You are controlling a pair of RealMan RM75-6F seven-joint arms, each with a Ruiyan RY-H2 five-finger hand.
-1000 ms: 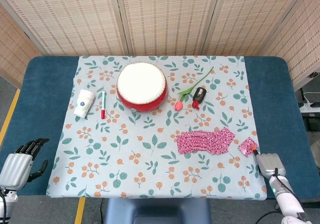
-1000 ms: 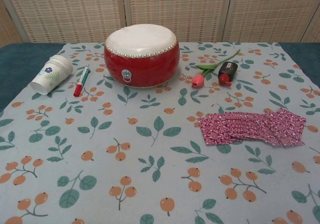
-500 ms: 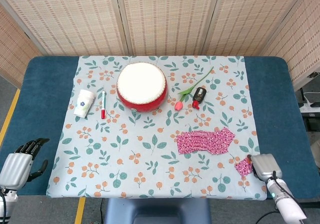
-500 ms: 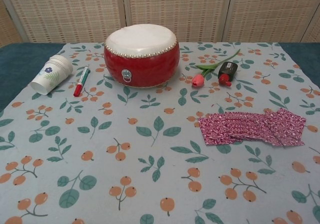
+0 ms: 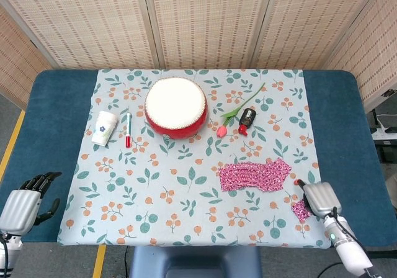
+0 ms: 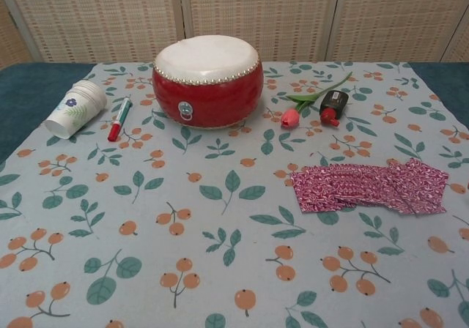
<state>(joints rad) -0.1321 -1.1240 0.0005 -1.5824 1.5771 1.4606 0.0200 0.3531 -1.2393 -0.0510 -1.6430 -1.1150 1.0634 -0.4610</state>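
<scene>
My right hand point(image 5: 320, 198) is at the table's near right edge, seen from its back, with one dark fingertip pointing up and to the left. A small pink knitted piece point(image 5: 301, 210) is tucked against its left side and seems pinched there. A long pink knitted cloth point(image 5: 254, 175) point(image 6: 370, 187) lies flat just up and left of that hand. My left hand point(image 5: 25, 200) hovers off the near left corner over the blue table point(image 5: 53, 135), fingers apart, holding nothing. Neither hand shows in the chest view.
At the back of the floral cloth point(image 5: 186, 197) stand a red drum point(image 5: 176, 107) point(image 6: 208, 80), a tipped paper cup point(image 5: 104, 128) point(image 6: 73, 108) and a red-and-green marker point(image 5: 128, 130) point(image 6: 119, 118). A pink tulip point(image 5: 229, 118) point(image 6: 293, 114) and small dark bottle point(image 5: 247, 120) point(image 6: 333, 105) lie to the drum's right.
My right hand has shifted left and towards the long cloth. The small pink piece came with it from beside the cloth down to the near edge. The left hand has stayed put.
</scene>
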